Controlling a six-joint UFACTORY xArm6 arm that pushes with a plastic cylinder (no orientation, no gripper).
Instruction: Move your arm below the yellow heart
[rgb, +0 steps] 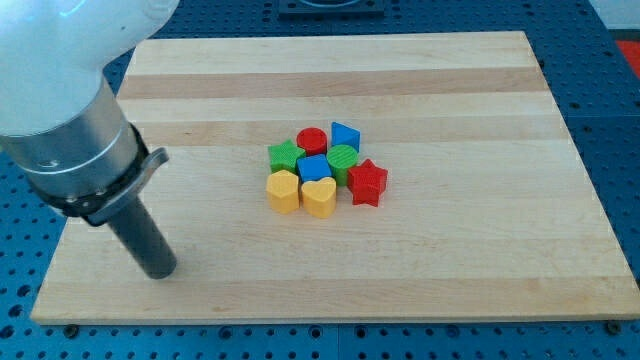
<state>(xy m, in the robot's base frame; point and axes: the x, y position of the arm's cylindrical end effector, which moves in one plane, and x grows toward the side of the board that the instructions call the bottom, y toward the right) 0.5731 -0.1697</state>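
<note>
The yellow heart lies on the wooden board at the bottom of a tight cluster near the middle. My tip rests on the board at the view's lower left, well left of and somewhat below the heart, apart from all blocks. A yellow hexagon-like block touches the heart's left side. A red star sits to the heart's right.
Above the heart lie a blue block, a green star, a green round block, a red cylinder and a blue triangle-like block. The arm's large body covers part of the board's left edge.
</note>
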